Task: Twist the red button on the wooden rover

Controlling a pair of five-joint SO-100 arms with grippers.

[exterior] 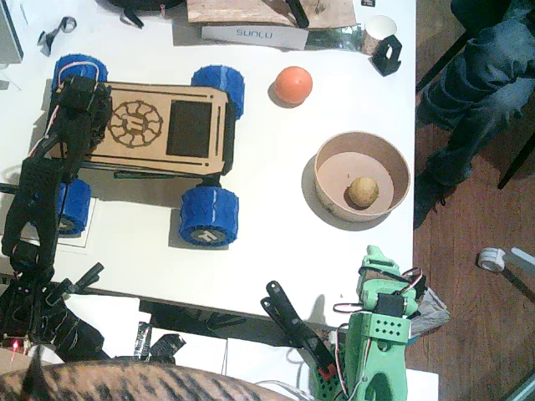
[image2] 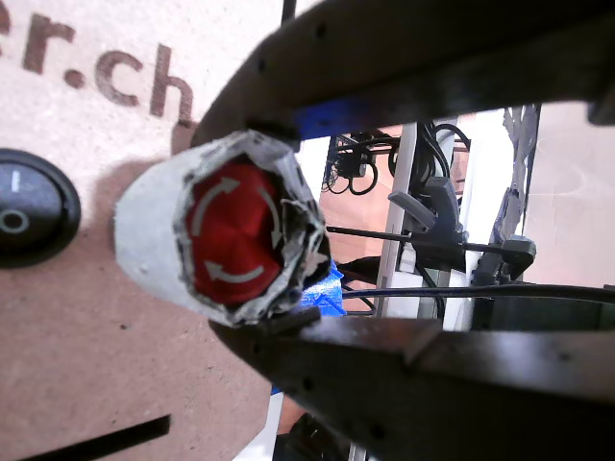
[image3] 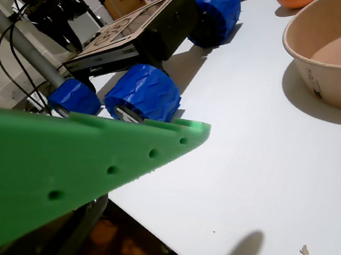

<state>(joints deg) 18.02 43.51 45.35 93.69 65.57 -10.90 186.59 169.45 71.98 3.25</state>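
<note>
Wooden rover (exterior: 142,134) sits on the left half of the table (exterior: 276,242), long side running left-right. Left arm (exterior: 42,192) reaches over rover's left end; its gripper (image2: 259,230) is around the red button (image2: 233,238) on the deck, a rocker switch (image2: 29,206) just left of it in a wrist view. Ball (exterior: 293,84) right of rover, toward the far edge. Bowl (exterior: 361,175) further right, nearer; a round item (exterior: 363,191) lies in it. Right arm (exterior: 376,342) at the near edge, right of centre, apart from everything.

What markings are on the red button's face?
Pale curved arrows forming a circle on the red button, clearest in the wrist view with the left gripper around it.
</note>
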